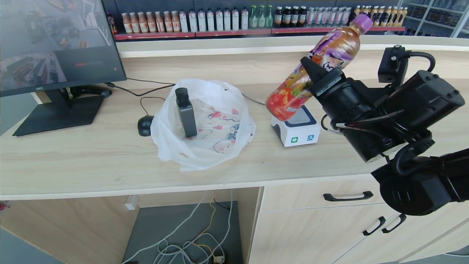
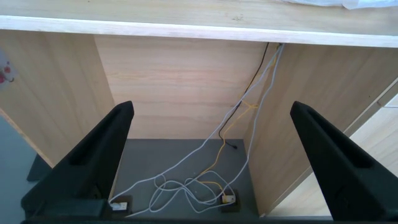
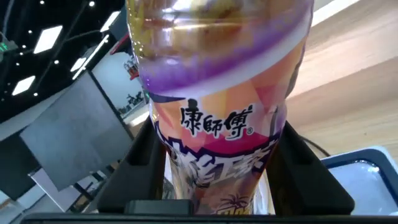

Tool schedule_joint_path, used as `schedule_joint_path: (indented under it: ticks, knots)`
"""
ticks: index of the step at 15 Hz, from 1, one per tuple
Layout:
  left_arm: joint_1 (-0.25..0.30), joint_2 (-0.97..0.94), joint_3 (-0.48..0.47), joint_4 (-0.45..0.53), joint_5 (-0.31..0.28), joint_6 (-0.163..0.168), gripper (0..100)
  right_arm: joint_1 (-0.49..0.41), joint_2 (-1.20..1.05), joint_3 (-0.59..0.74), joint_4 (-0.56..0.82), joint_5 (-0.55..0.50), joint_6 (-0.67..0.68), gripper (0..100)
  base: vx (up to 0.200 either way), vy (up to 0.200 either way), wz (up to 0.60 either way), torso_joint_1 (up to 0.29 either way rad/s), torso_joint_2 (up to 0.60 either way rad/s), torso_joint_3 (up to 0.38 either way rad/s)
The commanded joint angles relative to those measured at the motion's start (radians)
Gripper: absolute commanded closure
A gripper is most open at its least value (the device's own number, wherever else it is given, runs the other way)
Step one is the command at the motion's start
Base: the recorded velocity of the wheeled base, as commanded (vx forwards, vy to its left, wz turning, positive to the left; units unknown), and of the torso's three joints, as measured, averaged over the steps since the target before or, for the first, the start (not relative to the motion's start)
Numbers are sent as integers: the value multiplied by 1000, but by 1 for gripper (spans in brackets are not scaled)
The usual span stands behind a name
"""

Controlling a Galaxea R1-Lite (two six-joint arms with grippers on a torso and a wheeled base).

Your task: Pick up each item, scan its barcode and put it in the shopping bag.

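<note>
My right gripper [image 1: 322, 69] is shut on a juice bottle [image 1: 315, 66] with a purple cap and a colourful fruit label, held tilted in the air, its base just above the white barcode scanner [image 1: 297, 129] on the counter. The bottle [image 3: 217, 93] shows close up between the right fingers [image 3: 140, 168]. A white plastic shopping bag [image 1: 205, 124] stands open on the counter left of the scanner, with a dark bottle [image 1: 185, 113] upright inside it. My left gripper [image 2: 211, 155] hangs open below the counter edge, facing the recess with cables.
A monitor [image 1: 55, 40] on a black stand sits at the counter's left end, with a black mouse [image 1: 145, 125] beside the bag. Drawers [image 1: 348, 198] lie under the counter at the right. Shelves of bottles [image 1: 256, 18] run behind.
</note>
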Motion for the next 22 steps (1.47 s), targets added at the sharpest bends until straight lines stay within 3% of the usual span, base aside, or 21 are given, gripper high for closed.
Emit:
schedule_joint_path:
  ticks: [1,4,11,16,22]
  knots:
    - [0,1,0,0,0,0,0,7,17,-13,0,1,90,100,0,0,0,0,0,0]
    - [0,0,0,0,0,0,0,-5,17,-28,3,19,320,100,0,0,0,0,0,0]
    - [0,1,0,0,0,0,0,-81,118,-70,63,24,618,100,0,0,0,0,0,0]
    - [0,1,0,0,0,0,0,-157,156,-176,155,27,748,100,0,0,0,0,0,0]
    - [0,1,0,0,0,0,0,-182,170,-197,192,39,770,100,0,0,0,0,0,0]
